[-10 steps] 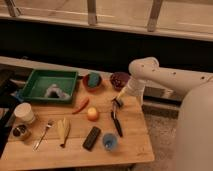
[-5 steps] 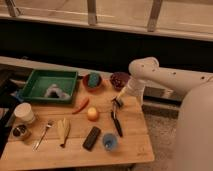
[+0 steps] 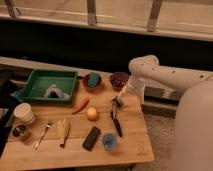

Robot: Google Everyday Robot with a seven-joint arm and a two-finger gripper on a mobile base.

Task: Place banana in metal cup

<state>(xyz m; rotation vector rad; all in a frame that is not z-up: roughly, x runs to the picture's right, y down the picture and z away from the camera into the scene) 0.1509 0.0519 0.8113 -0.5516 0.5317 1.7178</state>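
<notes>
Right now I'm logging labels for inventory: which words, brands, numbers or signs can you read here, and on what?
None: no word, brand, number or sign can be read.
white paper cup: plain as far as shows.
dark flat bar: any label too blurred to read.
banana, metal cup: no marks show.
gripper, over the table's right half near the dark red bowl: no lettering shows.

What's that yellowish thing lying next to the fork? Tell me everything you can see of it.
That is the banana: short, plump, pale yellow and apparently unpeeled, its narrow end pointing toward the table's near edge. It lies flat on the wooden table, just right of the fork but apart from it. Nothing else touches it. The gripper hangs well off to its right, not near it.
</notes>
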